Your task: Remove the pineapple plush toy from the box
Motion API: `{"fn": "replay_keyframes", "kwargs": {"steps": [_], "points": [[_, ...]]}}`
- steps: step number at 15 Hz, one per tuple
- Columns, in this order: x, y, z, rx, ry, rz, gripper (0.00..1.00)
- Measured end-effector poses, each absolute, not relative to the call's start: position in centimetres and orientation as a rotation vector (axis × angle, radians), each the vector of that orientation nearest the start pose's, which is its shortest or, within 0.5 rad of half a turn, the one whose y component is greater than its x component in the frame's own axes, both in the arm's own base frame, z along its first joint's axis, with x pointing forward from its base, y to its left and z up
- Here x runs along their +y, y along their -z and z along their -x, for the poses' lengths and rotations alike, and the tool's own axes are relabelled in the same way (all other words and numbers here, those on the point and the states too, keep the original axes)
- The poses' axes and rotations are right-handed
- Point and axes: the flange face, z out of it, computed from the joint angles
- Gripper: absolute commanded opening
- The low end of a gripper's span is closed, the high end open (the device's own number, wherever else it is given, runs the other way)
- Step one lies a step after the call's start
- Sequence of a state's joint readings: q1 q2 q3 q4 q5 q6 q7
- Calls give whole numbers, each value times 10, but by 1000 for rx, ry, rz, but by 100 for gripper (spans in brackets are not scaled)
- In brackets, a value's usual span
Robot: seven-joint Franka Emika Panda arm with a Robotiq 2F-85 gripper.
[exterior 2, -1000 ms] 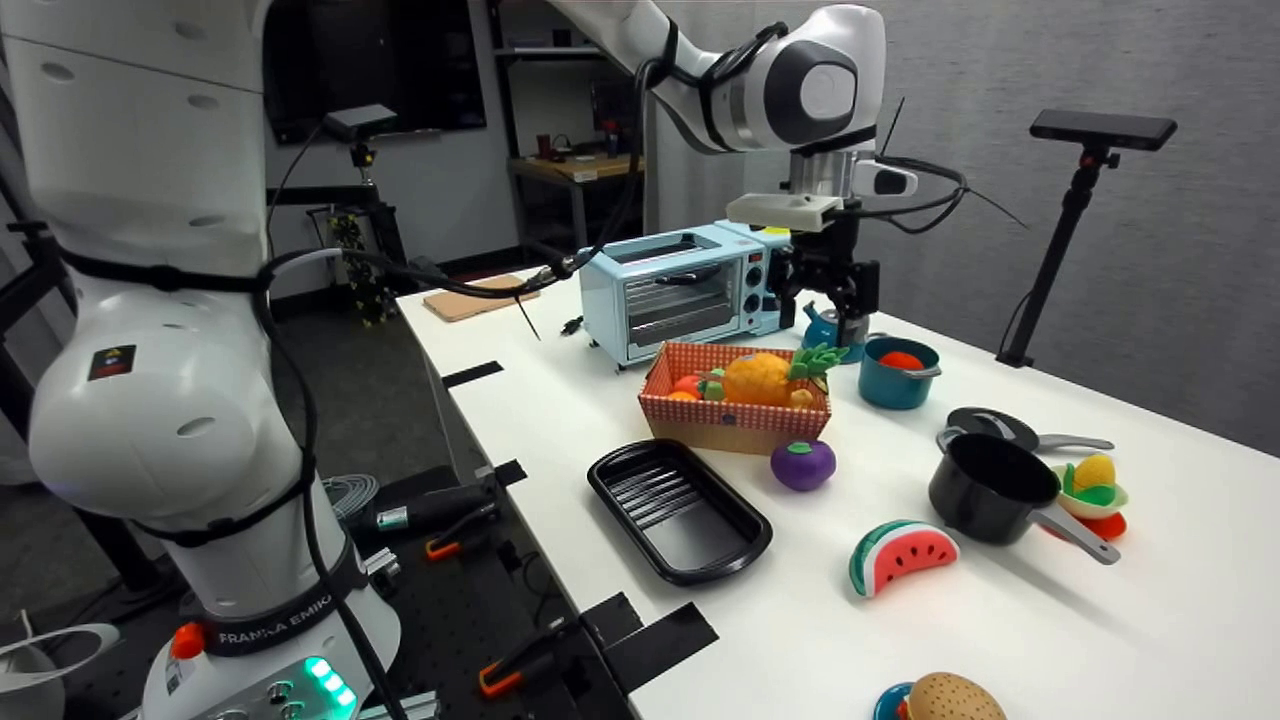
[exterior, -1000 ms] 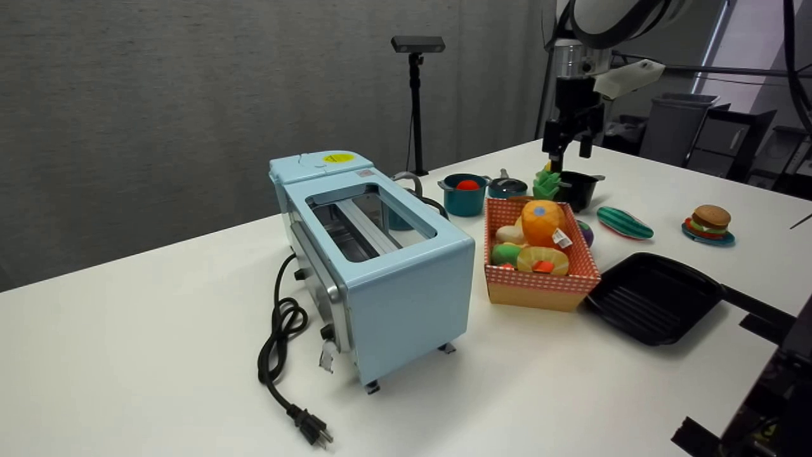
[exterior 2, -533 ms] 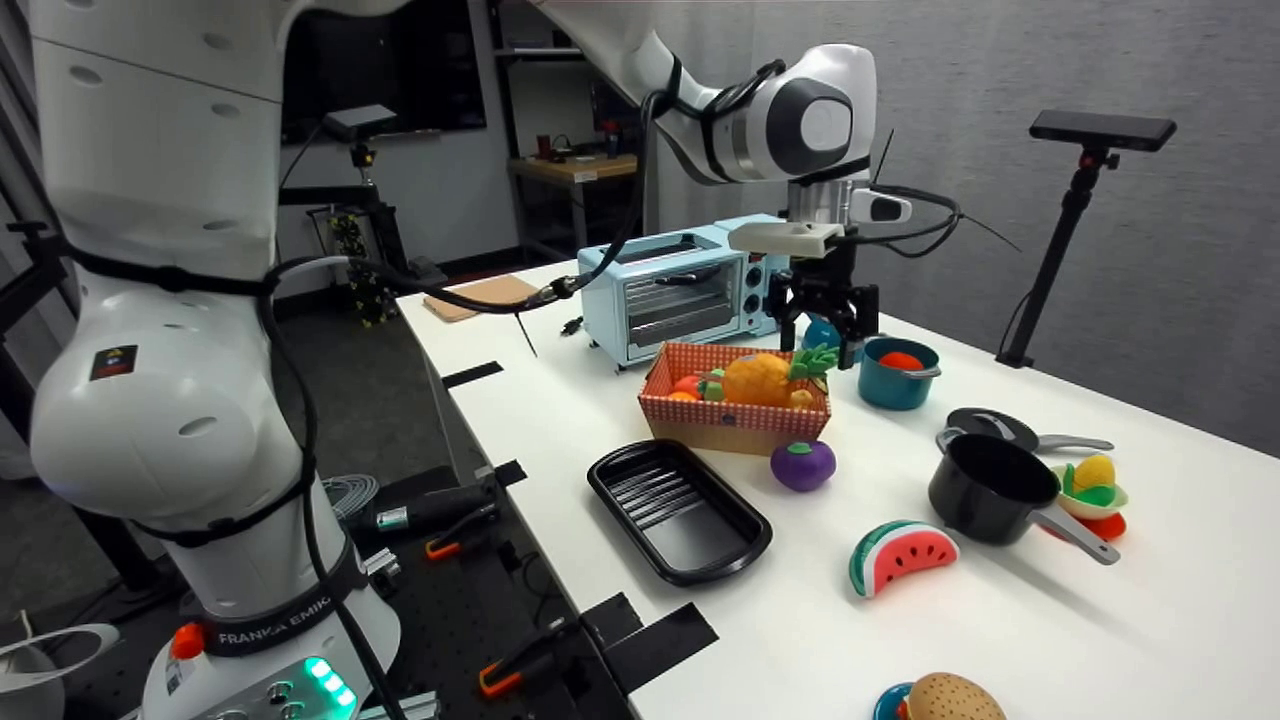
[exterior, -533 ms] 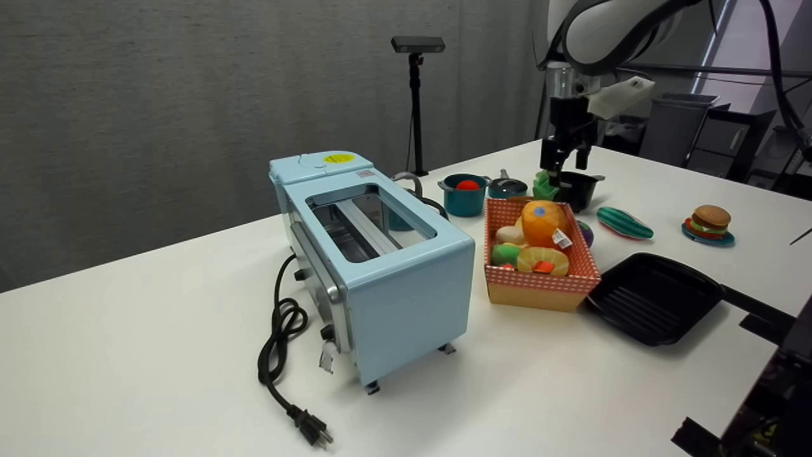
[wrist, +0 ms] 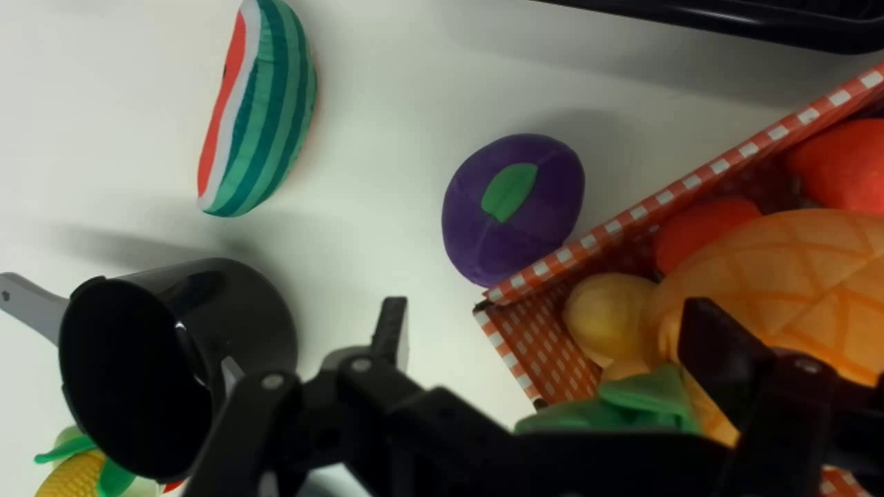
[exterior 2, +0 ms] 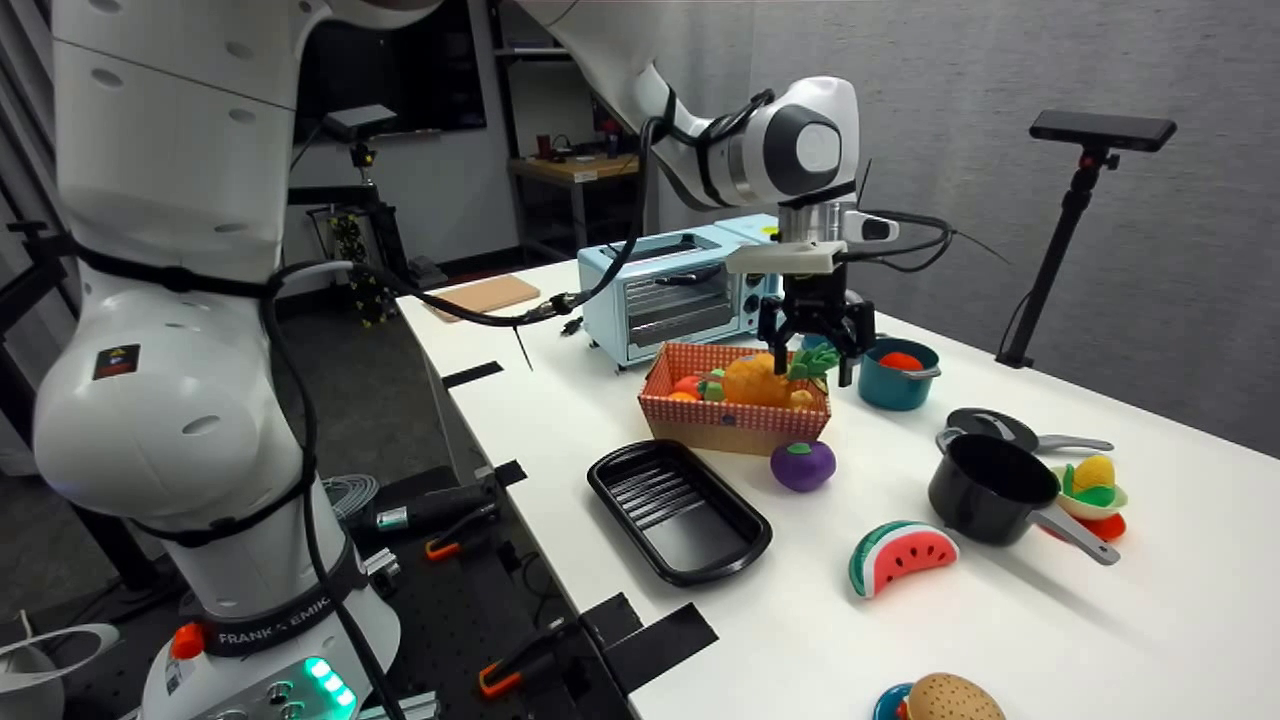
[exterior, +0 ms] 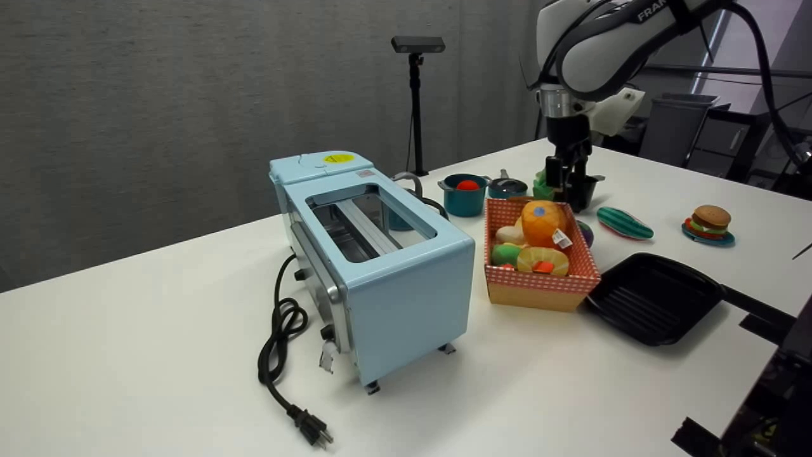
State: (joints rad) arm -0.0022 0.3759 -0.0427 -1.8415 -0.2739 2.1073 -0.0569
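The pineapple plush toy [exterior 2: 755, 380] is orange with green leaves [exterior 2: 813, 362]. It lies in the box, its leaves over one short end; it also shows in an exterior view [exterior: 542, 223] and in the wrist view [wrist: 773, 283]. The box [exterior 2: 715, 437] has a red-and-white checked lining and rim and a tan outside; its inner wall shows in the wrist view [wrist: 545, 338]. My gripper [exterior 2: 813, 372] is open and empty, above the leaf end. In the wrist view the gripper [wrist: 545, 304] has one finger over the toy's body and one outside the box; the leaves are partly hidden.
Other plush foods share the box. A purple plush [wrist: 511, 207] sits against its outside. A black pan [exterior 2: 680, 510], a black pot [exterior 2: 1000, 490], a teal pot [exterior 2: 898, 380] and a watermelon plush [exterior 2: 905, 555] stand around. A light-blue toaster [exterior: 406, 285] stands beside the box.
My open gripper has come down toward the leaf end of the pineapple and shifted a little toward the box. The toy and the box have not visibly moved.
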Motion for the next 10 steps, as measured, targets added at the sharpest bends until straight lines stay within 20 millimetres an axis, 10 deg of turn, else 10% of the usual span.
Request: {"fn": "replay_keyframes", "kwargs": {"steps": [10], "points": [[-32,-319,-637,-525,-204,3359,100]]}}
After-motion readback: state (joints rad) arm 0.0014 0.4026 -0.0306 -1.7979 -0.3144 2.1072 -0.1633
